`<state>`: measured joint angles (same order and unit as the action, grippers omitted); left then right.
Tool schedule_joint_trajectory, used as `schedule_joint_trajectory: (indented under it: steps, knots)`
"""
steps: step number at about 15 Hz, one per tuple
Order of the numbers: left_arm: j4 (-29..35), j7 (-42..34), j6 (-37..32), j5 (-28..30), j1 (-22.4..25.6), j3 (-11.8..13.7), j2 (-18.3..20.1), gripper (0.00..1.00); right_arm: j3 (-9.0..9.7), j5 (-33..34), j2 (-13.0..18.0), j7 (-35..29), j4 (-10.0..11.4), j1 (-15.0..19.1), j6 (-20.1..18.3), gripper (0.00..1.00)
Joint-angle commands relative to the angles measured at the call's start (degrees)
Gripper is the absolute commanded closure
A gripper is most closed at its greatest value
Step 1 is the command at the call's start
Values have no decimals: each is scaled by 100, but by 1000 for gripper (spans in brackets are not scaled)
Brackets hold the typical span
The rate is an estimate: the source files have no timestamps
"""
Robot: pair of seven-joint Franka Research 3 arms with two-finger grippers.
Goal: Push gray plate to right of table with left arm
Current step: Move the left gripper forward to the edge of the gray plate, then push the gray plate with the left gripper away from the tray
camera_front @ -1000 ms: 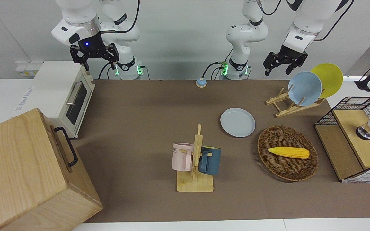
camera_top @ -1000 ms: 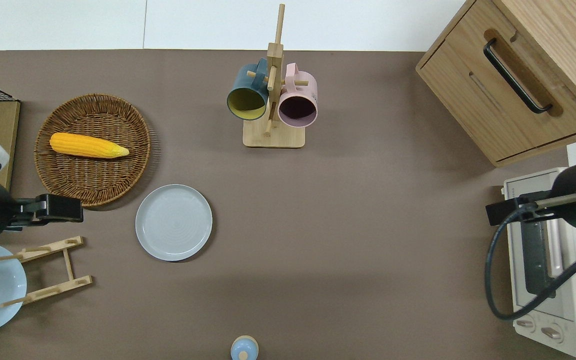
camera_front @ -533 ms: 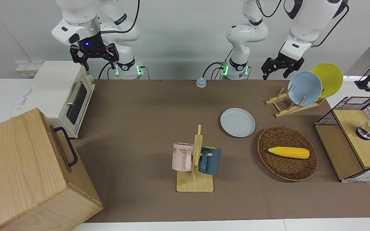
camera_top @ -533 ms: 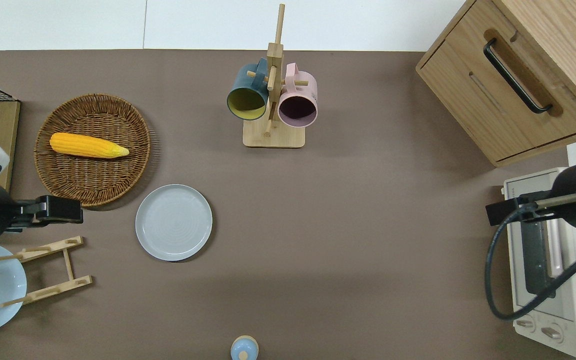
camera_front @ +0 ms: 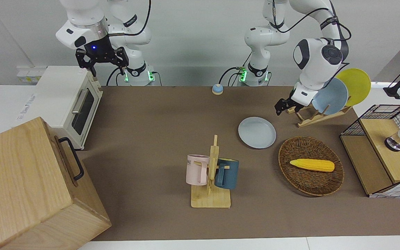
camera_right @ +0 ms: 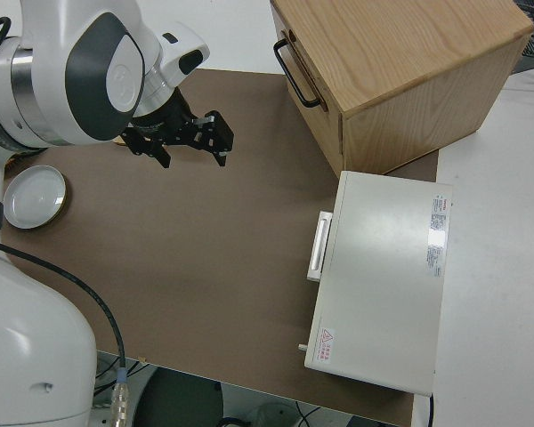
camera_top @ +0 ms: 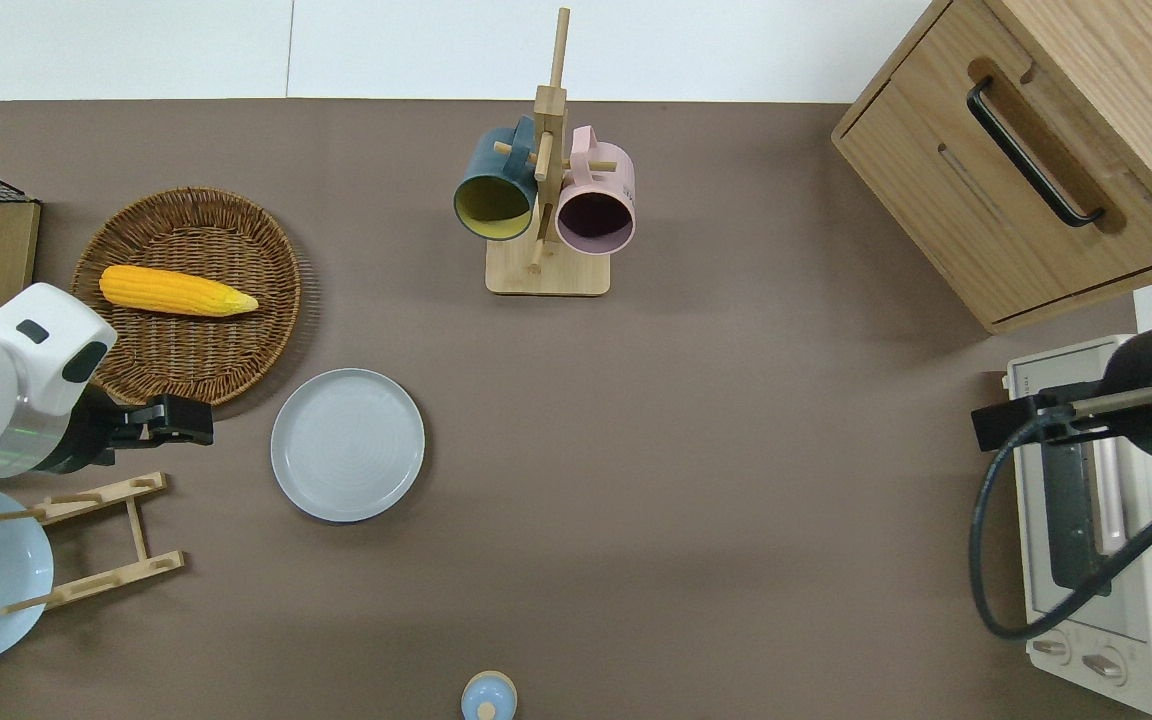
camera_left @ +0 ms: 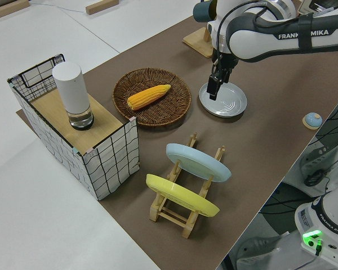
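Plate first: I see the gray plate (camera_top: 347,444) lying flat on the table (camera_top: 696,480), toward the left arm's end, just beside the wicker basket (camera_top: 191,360) that holds an ear of corn (camera_top: 176,290) and a little nearer to the robots than it. The wooden dish rack (camera_top: 96,540) stands nearer to the robots again, with the bluer plate (camera_front: 330,96) and the yellow plate (camera_front: 354,85) leaning in it.

My left gripper (camera_top: 181,420) is still well above the table beside the gray plate, on its side toward the left arm's end of the table, over the bare table between basket and rack. From overhead a strip of table shows between it and the plate's rim, so I read them as apart. Its fingers are fully open.

The right arm is parked, and its gripper (camera_front: 102,62) has the 2 fingers spread apart with nothing between them.

Also on the table: a mug stand (camera_top: 546,270) with 2 mugs, a wooden cabinet (camera_top: 1026,170), a white toaster oven (camera_front: 66,104) and a small blue bell (camera_top: 488,697).
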<state>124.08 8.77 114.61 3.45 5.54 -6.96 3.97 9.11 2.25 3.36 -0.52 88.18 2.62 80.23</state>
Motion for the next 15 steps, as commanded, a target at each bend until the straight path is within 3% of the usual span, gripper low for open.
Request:
schedule_joint_trajectory:
  steps: [1,4,7,9,10,11,15]
  knots:
    - [510,64,771,59,-53,19,-229,13,30,-5,60,43,23,46,-68,5]
    - [906,73,1510,59,-53,-25,-502,19,30,-5,60,43,23,46,-68,5]
    - [916,73,1695,313,-140,-51,-704,123,30,-5,60,43,23,46,-68,5]
    - [925,125,1714,419,-176,-51,-758,436,30,-5,60,43,23,46,-68,5]
    - [925,169,1714,446,-185,-51,-758,759,30,-5,60,43,23,46,-68,5]
    - [925,169,1714,463,-185,-60,-758,998,30,-5,60,43,23,46,-68,5]
    - [916,178,1723,604,-282,-69,-766,1000,30,3,60,43,23,46,-68,5]
